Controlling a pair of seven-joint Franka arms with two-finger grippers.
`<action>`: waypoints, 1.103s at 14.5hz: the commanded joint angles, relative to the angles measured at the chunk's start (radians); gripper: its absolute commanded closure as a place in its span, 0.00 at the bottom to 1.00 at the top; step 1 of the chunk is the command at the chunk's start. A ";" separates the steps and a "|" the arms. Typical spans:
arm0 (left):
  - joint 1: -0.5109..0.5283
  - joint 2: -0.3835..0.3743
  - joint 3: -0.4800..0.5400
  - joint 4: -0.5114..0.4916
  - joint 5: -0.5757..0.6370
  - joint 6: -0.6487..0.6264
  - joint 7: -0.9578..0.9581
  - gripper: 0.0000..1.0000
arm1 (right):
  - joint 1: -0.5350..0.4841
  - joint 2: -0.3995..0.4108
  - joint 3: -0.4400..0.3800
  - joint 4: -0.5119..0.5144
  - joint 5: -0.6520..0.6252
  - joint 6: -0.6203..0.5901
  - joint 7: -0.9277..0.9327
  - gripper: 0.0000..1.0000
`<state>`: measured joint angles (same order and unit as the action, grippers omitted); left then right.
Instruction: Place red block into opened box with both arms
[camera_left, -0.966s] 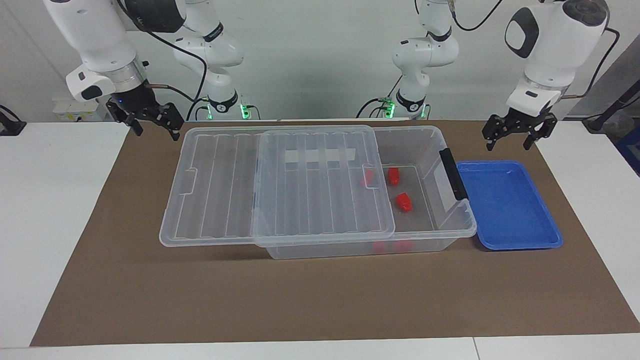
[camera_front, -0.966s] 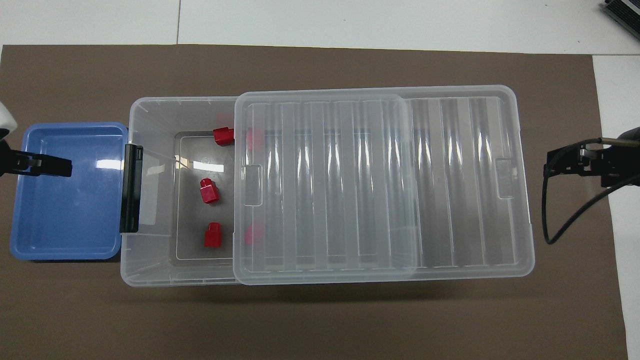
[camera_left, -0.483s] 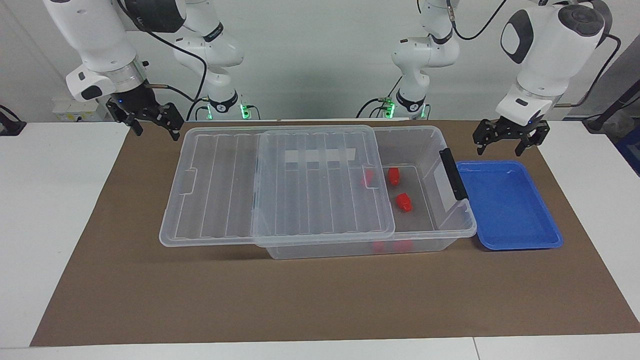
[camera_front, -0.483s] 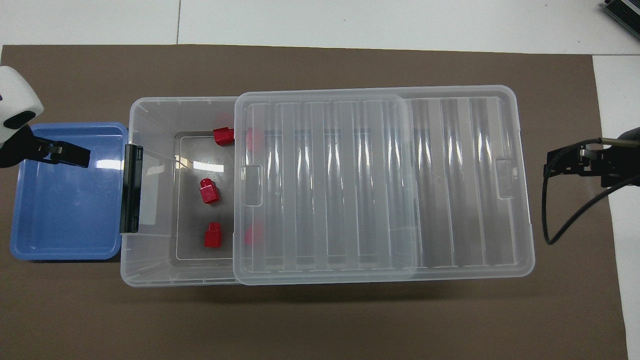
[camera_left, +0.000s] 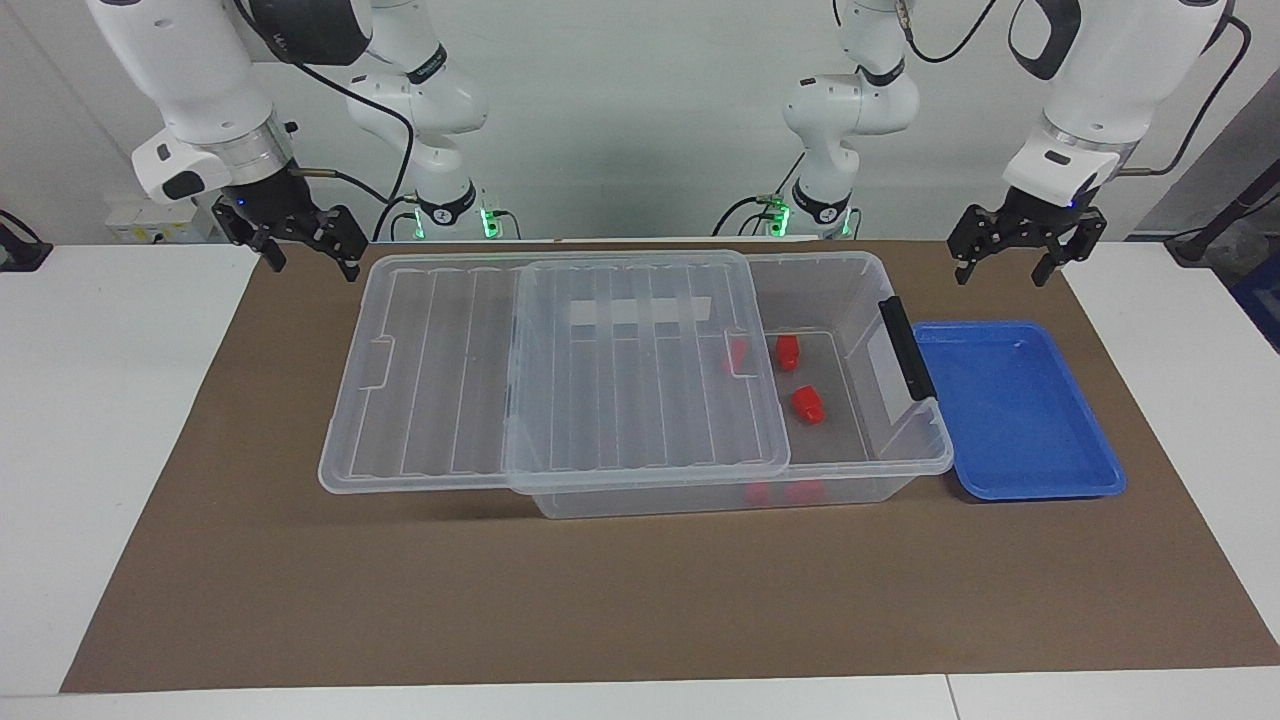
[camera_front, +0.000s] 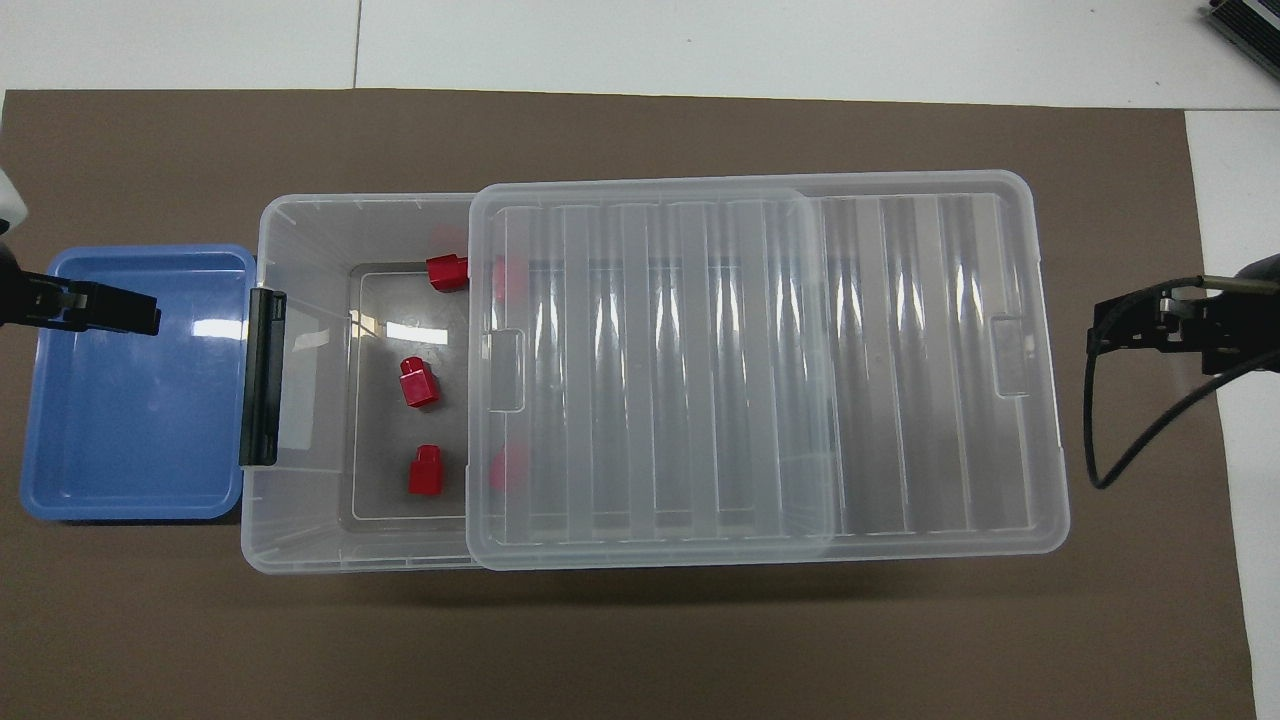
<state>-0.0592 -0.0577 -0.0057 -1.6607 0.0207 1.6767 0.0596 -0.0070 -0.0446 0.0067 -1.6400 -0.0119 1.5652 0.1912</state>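
- We see the red block (camera_front: 417, 382) lying on the floor of the box (camera_front: 300, 300), in the uncovered end, about in the middle between the box's two long walls.
- Two more red blocks lie in this same open end: one (camera_front: 446, 271) by the box wall farther from the robots, one (camera_front: 426, 471) nearer to the robots than the middle block. All three are apart from each other.
- Under the edge of the lid we see faint red shapes; we cannot tell how many blocks they are.
- The lid (camera_front: 760, 370) rests on top of the box, slid toward the right arm's end, so it hangs out over the box rim there and leaves the end with the black handle (camera_front: 262, 375) uncovered.
- The blue tray (camera_front: 130, 450) stands just beside the handle end of the box, and we see nothing in it.
- The left gripper (camera_left: 1025, 255) hangs in the air high over the tray's half farther from the robots, its fingers spread wide and holding nothing.
- The right gripper (camera_left: 300, 240) hangs by the middle of the lid's overhanging end, also wide open and with nothing in it.
- Compared with a second ago, the left gripper has gone a little higher and away from the robots' bases; the right gripper, the box, the lid and the blocks have not moved.
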 joint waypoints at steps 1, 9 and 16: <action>-0.016 -0.013 0.013 -0.005 -0.022 -0.014 -0.037 0.00 | -0.016 0.005 0.009 0.011 0.007 -0.016 -0.018 0.00; -0.001 -0.022 0.021 -0.011 -0.022 -0.020 -0.044 0.00 | -0.016 0.005 0.009 0.011 0.006 -0.016 -0.018 0.00; -0.001 -0.022 0.021 -0.011 -0.022 -0.019 -0.044 0.00 | -0.016 0.005 0.009 0.011 0.006 -0.016 -0.018 0.00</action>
<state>-0.0591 -0.0625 0.0102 -1.6609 0.0134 1.6725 0.0268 -0.0070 -0.0446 0.0067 -1.6400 -0.0119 1.5652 0.1912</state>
